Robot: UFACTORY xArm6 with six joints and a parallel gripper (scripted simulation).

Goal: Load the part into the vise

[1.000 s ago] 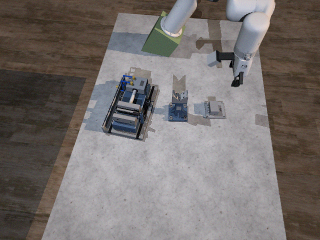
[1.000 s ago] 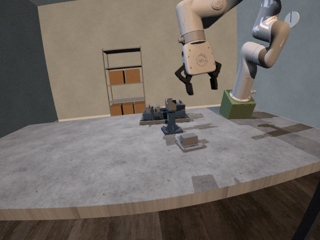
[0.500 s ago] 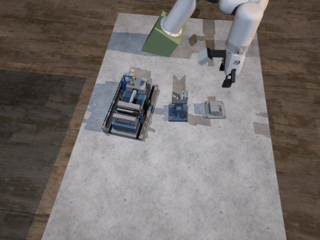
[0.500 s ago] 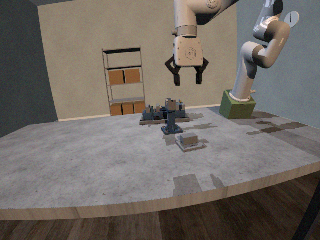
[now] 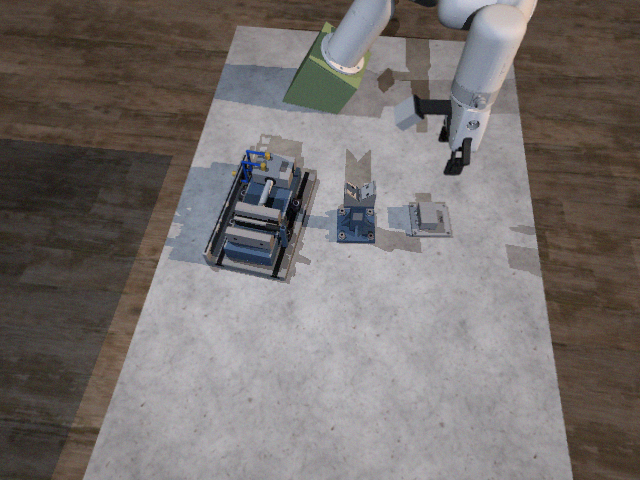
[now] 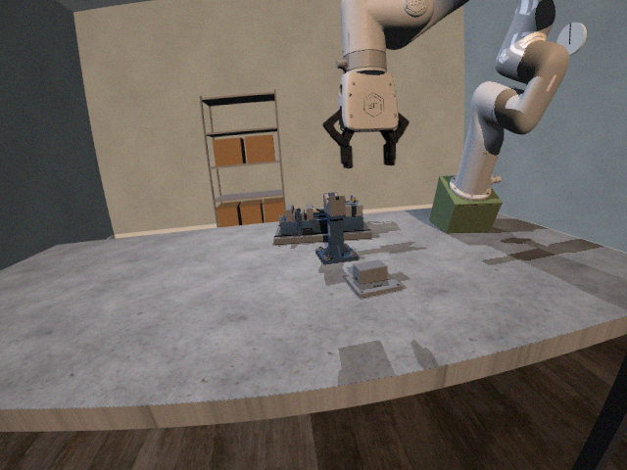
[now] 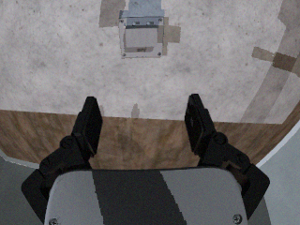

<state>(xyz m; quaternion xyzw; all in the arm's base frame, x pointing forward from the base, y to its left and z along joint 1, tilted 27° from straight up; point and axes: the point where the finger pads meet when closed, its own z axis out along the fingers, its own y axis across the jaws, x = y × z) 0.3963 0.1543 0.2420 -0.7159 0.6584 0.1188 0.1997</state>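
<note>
We hang our gripper [image 6: 367, 154] high above the tabletop [image 6: 152, 323], its jaws spread wide and gripping nothing, pointing straight down so that the wrist view looks onto the work below. The part [image 5: 428, 215] sits flat on the infeed plate [image 5: 444, 231], well below and a little ahead of us in the wrist view, so we judge that we are in the approach and have yet to centre over it and descend. The wide opening makes sense here: it should let the jaws straddle the block before they shut. Between the infeed plate and the vise [image 5: 258, 219] stands the V-block [image 5: 360, 192] on its blue base, placed midway as a rest where we could lay the part down and regrip it if the slot does not face up; from these views we cannot tell which face carries the slot. The vise stands open on its base plate, with the air cylinder [image 5: 265, 192] at the end nearer the arm's green pedestal [image 5: 310, 90], so the fixed jaw is the one on the far side from that rod.
</note>
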